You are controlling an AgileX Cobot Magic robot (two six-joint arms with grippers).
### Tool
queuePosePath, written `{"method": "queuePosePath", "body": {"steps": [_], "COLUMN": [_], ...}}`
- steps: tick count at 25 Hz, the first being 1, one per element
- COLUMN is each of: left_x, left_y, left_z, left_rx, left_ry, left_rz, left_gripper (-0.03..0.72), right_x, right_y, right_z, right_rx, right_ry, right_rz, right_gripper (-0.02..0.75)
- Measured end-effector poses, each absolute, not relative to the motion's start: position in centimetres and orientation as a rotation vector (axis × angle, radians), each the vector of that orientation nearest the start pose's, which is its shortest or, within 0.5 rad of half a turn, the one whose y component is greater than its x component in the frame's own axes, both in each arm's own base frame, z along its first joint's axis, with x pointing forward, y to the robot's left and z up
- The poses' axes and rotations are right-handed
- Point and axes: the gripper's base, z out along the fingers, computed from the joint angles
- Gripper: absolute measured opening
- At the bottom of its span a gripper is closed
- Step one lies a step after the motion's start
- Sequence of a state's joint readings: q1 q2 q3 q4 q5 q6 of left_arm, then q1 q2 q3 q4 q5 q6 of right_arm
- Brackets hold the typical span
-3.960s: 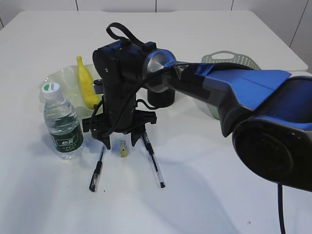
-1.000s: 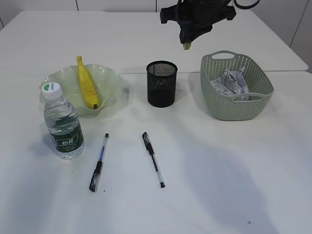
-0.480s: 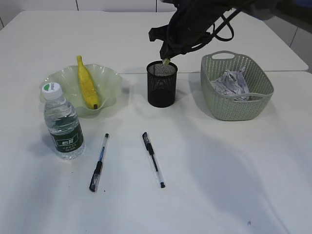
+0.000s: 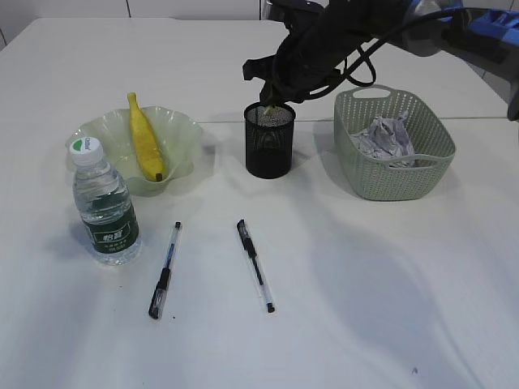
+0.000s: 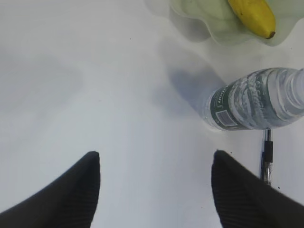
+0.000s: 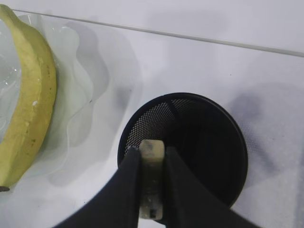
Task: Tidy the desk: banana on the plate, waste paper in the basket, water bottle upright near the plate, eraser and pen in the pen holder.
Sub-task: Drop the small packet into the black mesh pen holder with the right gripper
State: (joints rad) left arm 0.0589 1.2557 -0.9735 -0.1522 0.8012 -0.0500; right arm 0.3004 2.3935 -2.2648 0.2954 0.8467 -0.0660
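My right gripper is shut on the small pale eraser, held just over the near-left rim of the black mesh pen holder. The banana lies on the green plate. The water bottle stands upright beside the plate. Two pens lie on the table in front; one pen shows by the bottle. Waste paper sits in the green basket. My left gripper is open over bare table.
The white table's back edge and a seam run behind the pen holder. The right arm reaches in from the upper right above the basket.
The right gripper rose and went back and rightward from between the two pens with the eraser, and now holds it at the pen holder's rim. Everything else has stayed put.
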Motion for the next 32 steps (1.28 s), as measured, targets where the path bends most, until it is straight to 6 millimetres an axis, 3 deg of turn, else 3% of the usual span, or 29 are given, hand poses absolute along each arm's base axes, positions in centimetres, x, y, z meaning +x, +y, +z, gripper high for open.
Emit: {"method": "queuePosePath", "body": {"steps": [7, 15, 25, 32], "left_x": [24.9, 24.9, 24.9, 24.9], "left_y": [0.5, 0.5, 0.5, 0.5], "left_z": [30.1, 30.1, 30.1, 30.1], "left_rx": [-0.233, -0.233, -0.233, -0.233], "left_ry": [2.551, 2.551, 2.551, 2.551], "left_rz": [-0.177, -0.177, -0.177, -0.177], "left_gripper": [0.512, 0.512, 0.508, 0.508], "right_x": [51.4, 51.4, 51.1, 49.8], "right_y": [18.0, 18.0, 18.0, 17.9], "right_z": [23.2, 23.2, 23.3, 25.7], "right_rx": [-0.297, -0.290, -0.308, -0.383], "right_ry": [2.423, 2.418, 2.457, 2.558], "right_rz": [0.461, 0.465, 0.468, 0.477], "right_gripper": [0.132, 0.262, 0.278, 0.278]}}
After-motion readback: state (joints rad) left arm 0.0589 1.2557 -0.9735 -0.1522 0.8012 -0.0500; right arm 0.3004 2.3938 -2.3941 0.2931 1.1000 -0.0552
